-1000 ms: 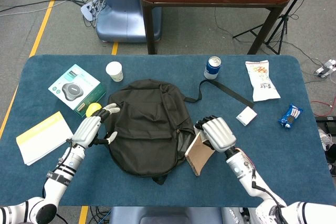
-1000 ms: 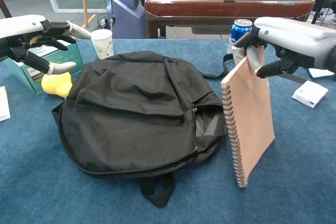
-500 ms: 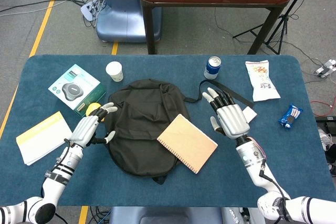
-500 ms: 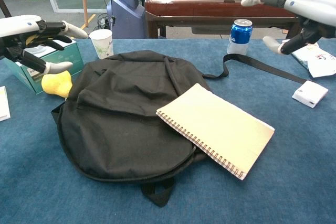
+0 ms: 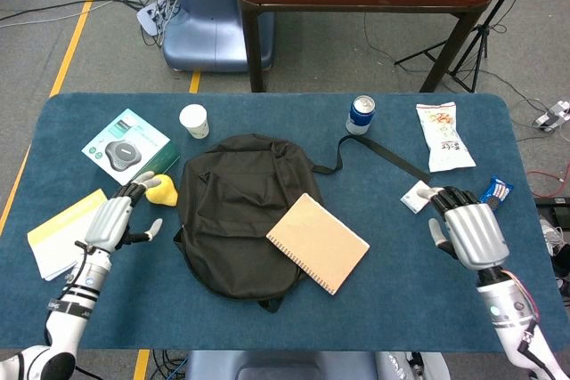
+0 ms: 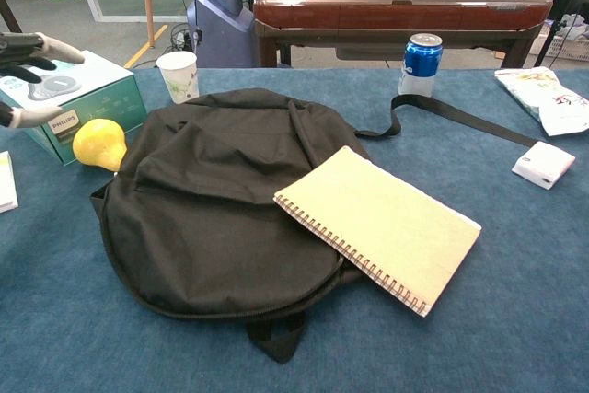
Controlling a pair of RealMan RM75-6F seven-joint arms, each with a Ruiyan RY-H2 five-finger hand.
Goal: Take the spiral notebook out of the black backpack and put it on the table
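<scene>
The spiral notebook (image 5: 318,242) (image 6: 377,224) lies flat with its tan cover up, its left part resting on the black backpack (image 5: 233,211) (image 6: 221,195) and its right part on the blue table (image 5: 383,300). My right hand (image 5: 466,229) hovers open far to the right of the notebook, fingers spread, holding nothing; the chest view does not show it. My left hand (image 5: 114,221) (image 6: 23,75) is open to the left of the backpack, near a yellow pear (image 5: 161,190) (image 6: 98,143).
A teal boxed device (image 5: 126,148), paper cup (image 5: 193,120), blue can (image 5: 361,114), snack bag (image 5: 443,135), small white box (image 5: 417,195) and blue packet (image 5: 493,195) lie around the table. A yellow pad (image 5: 71,231) sits at the left. The backpack strap (image 5: 378,153) runs toward the right.
The notebook was released and dropped flat, half on the backpack. My right hand then pulled back to the right and nearer. My left hand drew away left from the backpack.
</scene>
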